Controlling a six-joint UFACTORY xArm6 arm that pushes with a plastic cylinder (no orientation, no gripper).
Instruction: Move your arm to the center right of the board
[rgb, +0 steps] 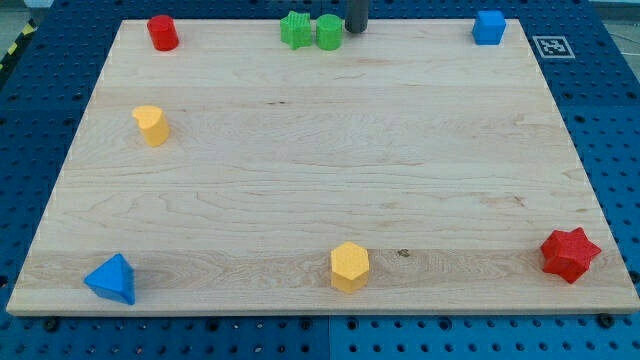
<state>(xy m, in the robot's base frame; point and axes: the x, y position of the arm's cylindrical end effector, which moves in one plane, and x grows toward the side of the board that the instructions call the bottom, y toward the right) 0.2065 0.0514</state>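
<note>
My tip (355, 31) rests at the view's top edge of the wooden board (320, 170), just right of the green cylinder (329, 31). A green star (295, 30) stands just left of that cylinder. A red cylinder (163, 32) stands at the top left. A blue cube (489, 27) stands at the top right. A yellow heart-shaped block (152, 125) is at the left. A blue triangular block (112, 279) is at the bottom left. A yellow hexagon (350, 266) is at the bottom middle. A red star (569, 254) is at the bottom right.
The board lies on a blue perforated table (610, 130). A black and white marker tag (552, 46) sits just off the board's top right corner.
</note>
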